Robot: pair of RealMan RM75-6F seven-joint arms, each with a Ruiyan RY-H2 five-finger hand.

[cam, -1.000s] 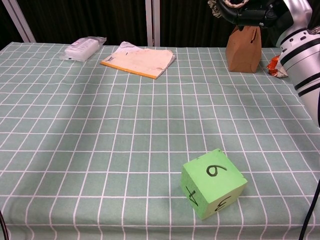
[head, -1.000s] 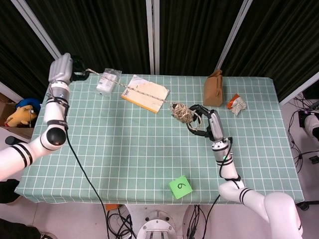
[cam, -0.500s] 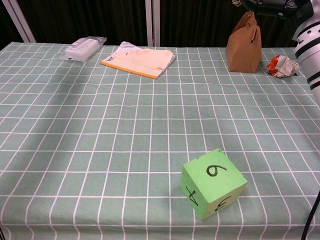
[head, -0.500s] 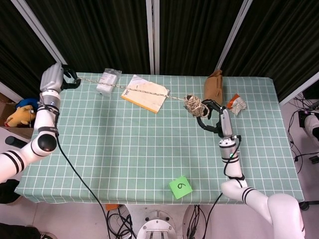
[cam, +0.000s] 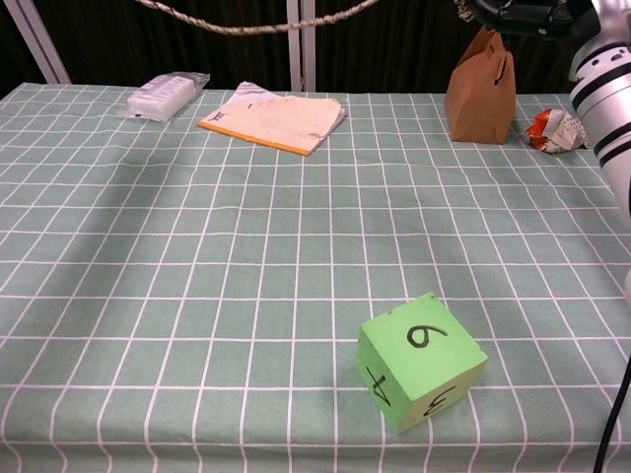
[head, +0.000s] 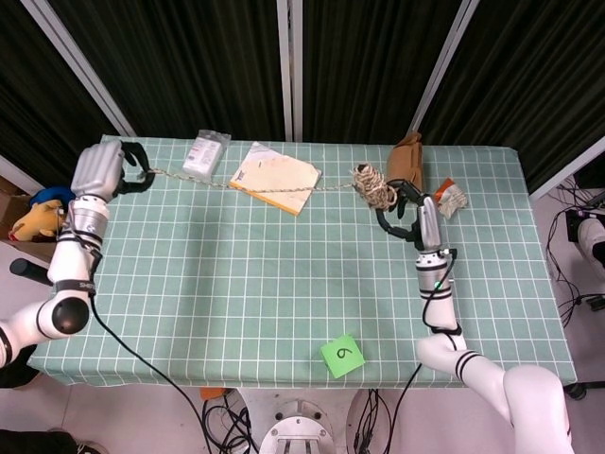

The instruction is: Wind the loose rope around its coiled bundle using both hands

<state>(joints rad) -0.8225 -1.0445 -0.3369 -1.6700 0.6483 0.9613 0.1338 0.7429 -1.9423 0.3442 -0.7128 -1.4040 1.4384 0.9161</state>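
Nearest us on the counter (cam: 197, 296) sits a green cube (cam: 419, 361), well clear of the work. Further back, our right hand (head: 408, 210) holds the coiled bundle (head: 372, 184) up above the counter, close to a brown paper bag (head: 406, 163), its fingers curled around the coil's lower side. Across the counter, our left hand (head: 106, 168) is closed on the far end of the loose rope (head: 265, 189), which runs from that fist, over a white packet (head: 204, 154) and a flat book (head: 275, 176), to the bundle. In the chest view the rope (cam: 246, 22) hangs in a shallow sag, so it is off the counter along its span.

To do this step well, we judge we should keep light tension with the left hand while circling it around the bundle, or turn the bundle in the right, so each wrap lies snug beside the last. Too much slack would likely let loops slip off; too hard a pull could drag the bundle from the right hand.

The bundle is a small, knotty, tan ball of twisted cord, irregular in outline. The free length looks thin, pale and braided.
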